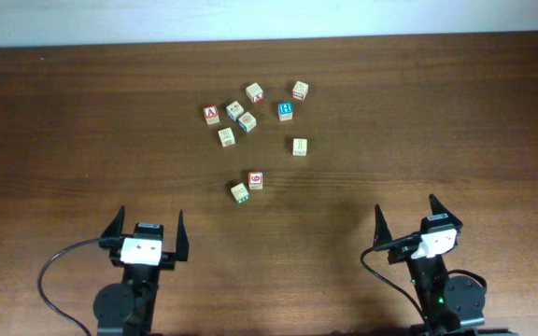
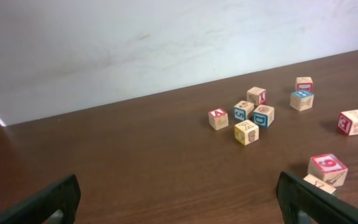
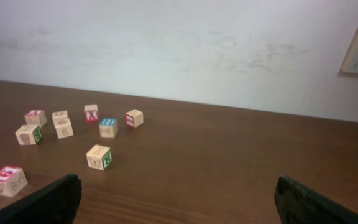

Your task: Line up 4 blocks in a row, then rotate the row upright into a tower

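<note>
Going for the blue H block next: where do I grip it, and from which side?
Take the blue H block from straight above, the open right pincer closing on two opposite side faces. It sits flat, H up, with free space on every side; the nearest block, beyond it to the right, stands apart, so it should fit.

Desk [image 1: 63,140], ten blocks, all flat on it in the middle strip.

Far group: A block [image 1: 211,114] leftmost, H block [image 1: 286,110] to the right, four more blocks [image 1: 247,121] bunched between them. A rear block [image 1: 300,90] sits behind H, slightly right.

A lone block [image 1: 299,147] lies nearer than H, apart from the group.

Nearer again: 6 block [image 1: 255,180], with a neighbour block [image 1: 240,192] just beside it (left and a little nearer).

Left claw [image 1: 149,217] and right claw [image 1: 405,207] stand at the near edge, either side of that pair, well apart from every block.
</note>
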Action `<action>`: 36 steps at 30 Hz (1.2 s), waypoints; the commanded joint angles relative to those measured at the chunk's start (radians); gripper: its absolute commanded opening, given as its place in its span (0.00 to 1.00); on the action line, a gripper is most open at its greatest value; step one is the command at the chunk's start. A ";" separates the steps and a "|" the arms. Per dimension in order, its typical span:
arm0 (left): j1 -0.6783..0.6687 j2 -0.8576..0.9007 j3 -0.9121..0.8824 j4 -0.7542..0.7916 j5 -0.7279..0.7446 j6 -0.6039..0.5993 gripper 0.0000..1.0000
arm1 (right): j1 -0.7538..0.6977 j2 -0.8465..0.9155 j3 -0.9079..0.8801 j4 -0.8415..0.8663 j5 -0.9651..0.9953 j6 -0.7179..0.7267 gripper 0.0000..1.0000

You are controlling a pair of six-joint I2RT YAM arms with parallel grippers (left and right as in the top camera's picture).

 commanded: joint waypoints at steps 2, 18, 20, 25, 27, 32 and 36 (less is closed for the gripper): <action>0.005 0.299 0.251 0.001 0.058 -0.016 0.99 | 0.005 0.074 0.131 0.005 -0.024 0.001 0.99; 0.005 1.342 1.389 -0.673 0.251 -0.017 0.99 | 0.006 1.360 1.410 -0.694 -0.344 0.002 0.98; 0.005 1.397 1.408 -0.702 0.250 -0.016 0.99 | 0.043 1.555 1.610 -0.838 -0.363 0.002 0.98; 0.005 1.433 1.408 -0.761 0.232 -0.016 0.99 | 0.155 1.844 1.750 -0.880 -0.328 0.001 0.98; 0.005 1.433 1.408 -0.761 0.232 -0.016 0.99 | 0.155 1.894 1.750 -0.822 -0.336 0.020 0.98; 0.005 1.433 1.408 -0.761 0.232 -0.016 0.99 | 0.191 2.074 1.750 -0.796 -0.179 0.182 0.78; 0.005 1.433 1.408 -0.761 0.232 -0.016 0.99 | 0.268 2.154 1.750 -0.714 0.022 0.309 0.71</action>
